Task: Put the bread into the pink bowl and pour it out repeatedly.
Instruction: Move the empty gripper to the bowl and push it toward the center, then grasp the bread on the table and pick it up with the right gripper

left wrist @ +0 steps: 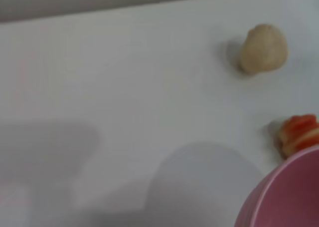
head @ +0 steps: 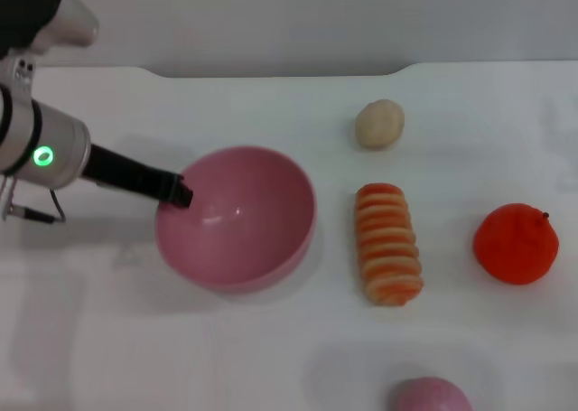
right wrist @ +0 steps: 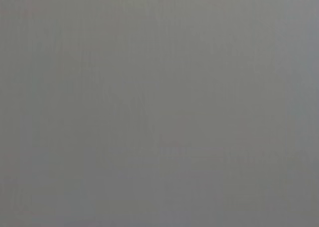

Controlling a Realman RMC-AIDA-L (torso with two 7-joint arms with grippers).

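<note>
The pink bowl point(head: 271, 265) sits left of the table's centre, empty, its opening tipped slightly up and to the left. My left gripper point(head: 178, 191) reaches in from the left and is shut on the bowl's left rim. To the right of the bowl lies the bread point(head: 389, 244), a ridged orange and cream loaf resting lengthwise on the table, clear of the bowl. In the left wrist view the bowl's rim point(left wrist: 286, 197) fills one corner and one end of the bread point(left wrist: 299, 133) shows just past it. The right gripper is out of view, and the right wrist view is plain grey.
A small round beige bun point(head: 379, 124) point(left wrist: 263, 48) lies behind the bread. An orange fruit point(head: 516, 243) sits at the right. A small pink rounded object point(head: 431, 396) pokes in at the front edge. The table's back edge runs along the top.
</note>
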